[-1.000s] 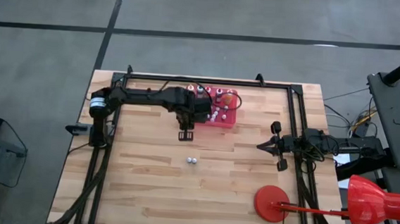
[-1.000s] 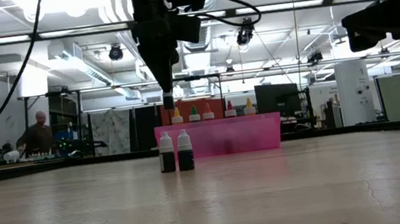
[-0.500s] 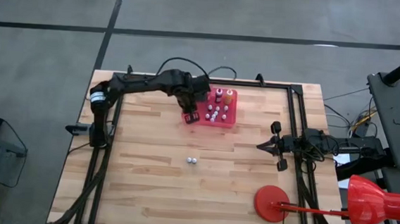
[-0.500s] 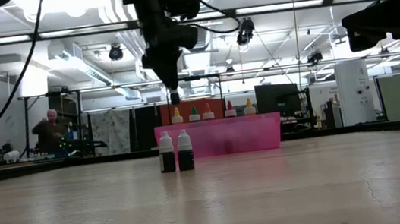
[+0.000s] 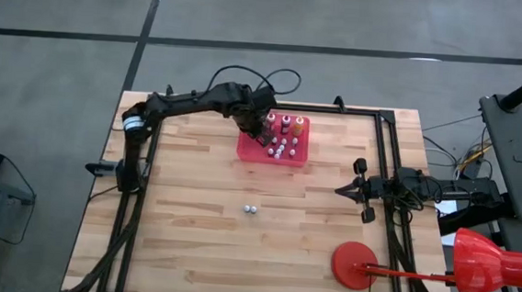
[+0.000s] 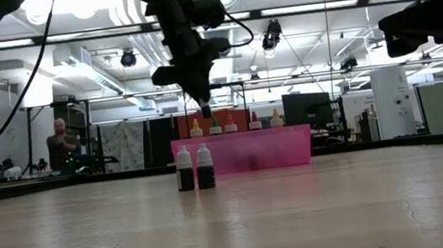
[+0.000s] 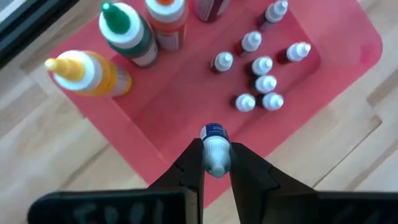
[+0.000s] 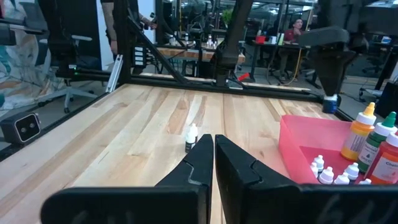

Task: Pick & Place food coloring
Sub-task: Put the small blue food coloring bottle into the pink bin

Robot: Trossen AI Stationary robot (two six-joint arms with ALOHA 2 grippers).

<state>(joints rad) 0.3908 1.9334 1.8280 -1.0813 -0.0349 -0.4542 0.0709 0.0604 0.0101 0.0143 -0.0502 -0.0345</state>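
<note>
My left gripper hangs over the red tray, shut on a tiny food coloring bottle with a white cap and a blue body. In the high view it stands above the tray's far left part. Taller yellow, green and orange bottles and several small white-capped ones stand in the tray. Two small dark bottles stand upright on the table nearer than the tray. My right gripper waits shut at the table's right side. My left gripper pinches the bottle's white cap end between its two fingers, one on each side. The fingers come from above, slanting down. The blue body sticks out below the fingertips, lifted clear above the tray.
A red round base with a rod lies at the table's near right corner. A black frame runs along the table's far and side edges. Bare wood stretches between the two loose bottles and the near edge.
My left gripper, still shut on the bottle, has gone toward the table's far edge, from the table beside the tray's near left corner to above the tray. Its wrist has rolled about on the way.
</note>
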